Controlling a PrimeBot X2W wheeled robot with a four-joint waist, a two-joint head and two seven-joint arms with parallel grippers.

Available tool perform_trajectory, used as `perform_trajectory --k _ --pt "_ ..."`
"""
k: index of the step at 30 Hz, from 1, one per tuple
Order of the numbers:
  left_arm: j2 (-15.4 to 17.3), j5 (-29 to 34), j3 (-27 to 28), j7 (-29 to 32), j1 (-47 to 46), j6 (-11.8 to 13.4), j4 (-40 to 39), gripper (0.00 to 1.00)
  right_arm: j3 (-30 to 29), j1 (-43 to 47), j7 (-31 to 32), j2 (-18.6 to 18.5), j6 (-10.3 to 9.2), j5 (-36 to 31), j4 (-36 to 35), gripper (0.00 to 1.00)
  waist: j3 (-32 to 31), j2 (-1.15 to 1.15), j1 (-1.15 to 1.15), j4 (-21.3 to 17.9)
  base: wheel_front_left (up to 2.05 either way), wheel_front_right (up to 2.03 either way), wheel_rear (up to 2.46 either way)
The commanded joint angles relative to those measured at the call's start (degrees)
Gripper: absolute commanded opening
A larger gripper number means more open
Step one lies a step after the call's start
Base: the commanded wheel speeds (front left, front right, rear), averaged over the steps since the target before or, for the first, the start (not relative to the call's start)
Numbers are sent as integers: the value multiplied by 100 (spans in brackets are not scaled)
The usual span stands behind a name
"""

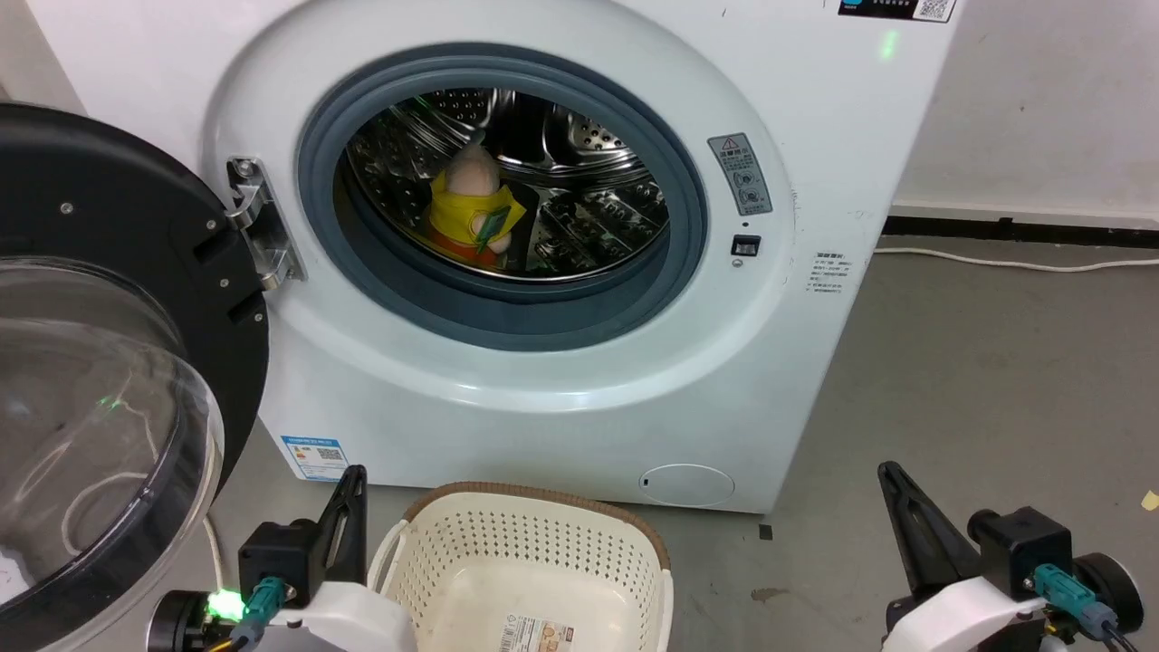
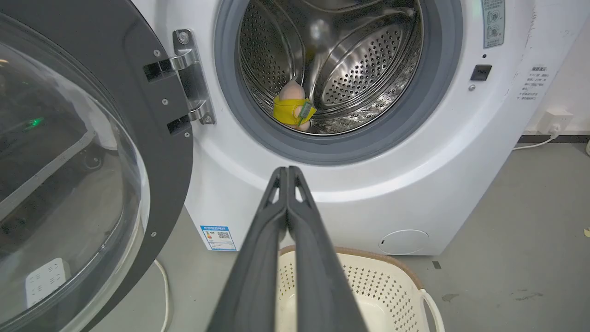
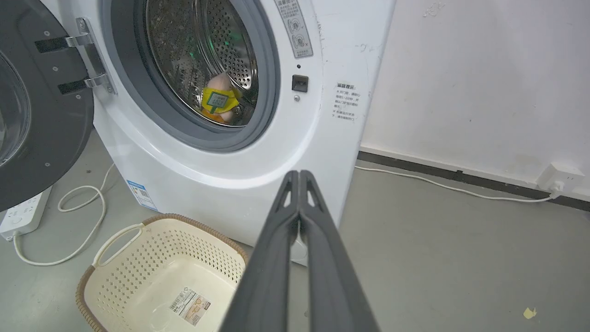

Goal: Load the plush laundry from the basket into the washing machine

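Yellow-bodied with a peach-pink head, the plush toy [image 1: 471, 213] lies inside the steel drum [image 1: 598, 195] of the washing machine [image 1: 561, 389]. It rests on the drum's bottom, left of centre, behind the grey door seal [image 1: 507, 303] and not touching it. The basket [image 1: 507, 552] stands on the floor [image 1: 996, 389] just in front of the machine's lower front edge. Its bottom shows bare plastic and a paper label [image 1: 541, 634]. Judged from this, loading is done and the step in hand is a clean finish.

The left gripper [image 1: 353, 489] sits low beside the basket's left rim, jaws together, holding nothing. The right gripper [image 1: 898, 493] sits low, well to the right of the basket, jaws together, holding nothing. Both wrist views confirm this.

Procedure:
1. Check that no part of the toy, its greenish tag [image 1: 493, 225] included, overhangs the seal. From these views none appears to.
2. Hold both arms low and outside the opening. A further reach into the drum is not called for.
3. Guide the left arm away from the open door [image 1: 118, 217], which hangs close on that side, and avoid nudging the basket.
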Motion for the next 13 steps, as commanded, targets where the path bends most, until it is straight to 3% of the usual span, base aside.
perform_trajectory --k 1,13 --pt "-45 70 55 40 -91 -20 -45 0 -17 -96 28 -7 3 -31 -36 0 2 0 0 1 0 0 0" --pt "-135 208 193 144 -111 -98 -116 0 -52 -146 132 -8 3 -96 -59 0 23 0 0 11 0 0 0"
